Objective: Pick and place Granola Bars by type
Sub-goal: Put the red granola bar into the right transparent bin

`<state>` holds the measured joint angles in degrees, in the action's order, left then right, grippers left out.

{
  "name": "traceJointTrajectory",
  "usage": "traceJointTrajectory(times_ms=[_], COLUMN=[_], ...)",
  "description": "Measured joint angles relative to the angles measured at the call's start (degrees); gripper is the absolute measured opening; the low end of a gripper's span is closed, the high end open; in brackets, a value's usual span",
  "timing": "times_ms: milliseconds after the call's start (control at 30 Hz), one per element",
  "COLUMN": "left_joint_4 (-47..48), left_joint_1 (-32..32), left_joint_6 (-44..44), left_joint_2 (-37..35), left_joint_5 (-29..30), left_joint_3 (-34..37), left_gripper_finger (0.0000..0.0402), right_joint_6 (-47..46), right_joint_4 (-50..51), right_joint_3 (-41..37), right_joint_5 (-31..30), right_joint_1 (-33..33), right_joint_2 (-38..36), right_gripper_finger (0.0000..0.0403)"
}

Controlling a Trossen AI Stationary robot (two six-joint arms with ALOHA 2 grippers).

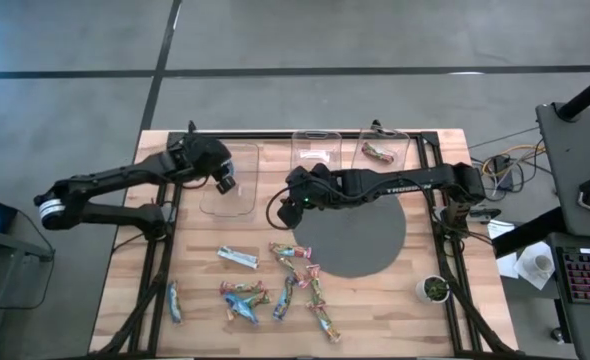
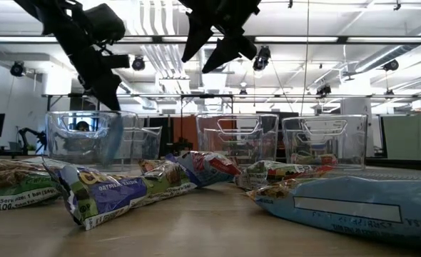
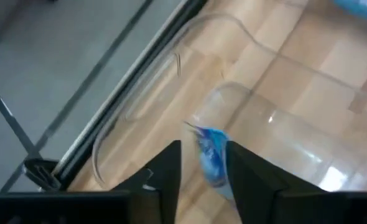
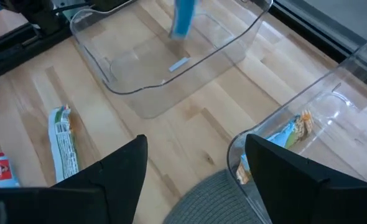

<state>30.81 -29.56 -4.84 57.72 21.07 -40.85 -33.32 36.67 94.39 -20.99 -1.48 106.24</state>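
A blue bar (image 3: 211,157) hangs pinched between the fingers of the left end effector (image 3: 203,171), end down over the leftmost clear bin (image 1: 228,175). Held above the open mouth like that, it looks ready to drop straight in; this bin shows nothing else in it, so I take it to be the one for blue.

The middle bin (image 1: 313,152) holds a blue-and-tan bar (image 1: 314,153) and the right bin (image 1: 385,150) a red-brown one (image 1: 377,152), one type to each.

Most of the Granola Bars (image 1: 275,285) lie loose on the front of the bench (image 1: 385,310), beside the grey round mat (image 1: 353,238), within reach of either arm.

The right end effector (image 4: 196,165) hovers with fingers spread and nothing between them, between the bins and the pile, likely set to go down for another.
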Motion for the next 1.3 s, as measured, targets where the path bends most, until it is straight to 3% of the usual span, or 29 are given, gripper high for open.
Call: traceJointTrajectory(times_ms=[200,433,533,667,800,1033,1300], left_joint_4=[2.17,12.95,15.5,16.65,16.63,16.24,13.96], left_joint_1=[0.54,2.83,3.35,3.64,3.96,4.9,4.87], left_joint_6=[-2.46,1.93,6.57,11.08,14.24,13.94,13.69], left_joint_2=[-0.1,-2.94,-5.13,-8.68,-12.34,-18.29,-19.25], left_joint_5=[0.33,-0.78,-4.71,-14.76,-20.1,-20.6,-20.6], left_joint_3=[0.77,0.34,0.34,0.16,-0.07,-0.21,-0.19], left_gripper_finger=[0.0169,0.0176,0.0176,0.0176,0.0176,0.0176,0.0176], right_joint_6=[-0.14,-0.15,-1.48,-6.22,-8.47,-8.75,0.33], right_joint_4=[0.04,0.07,0.91,4.57,9.92,13.25,5.19], right_joint_3=[-0.02,-0.03,-0.04,-0.55,-2.04,-4.13,-11.37], right_joint_5=[0.03,0.44,3.09,12.79,15.07,15.06,15.01], right_joint_1=[0.0,0.0,0.07,0.51,-0.4,-5.79,-9.89], right_joint_2=[0.0,0.0,0.0,0.0,0.08,0.09,1.95], right_gripper_finger=[0.026,0.0252,0.0251,0.0251,0.0249,0.0249,0.0249])
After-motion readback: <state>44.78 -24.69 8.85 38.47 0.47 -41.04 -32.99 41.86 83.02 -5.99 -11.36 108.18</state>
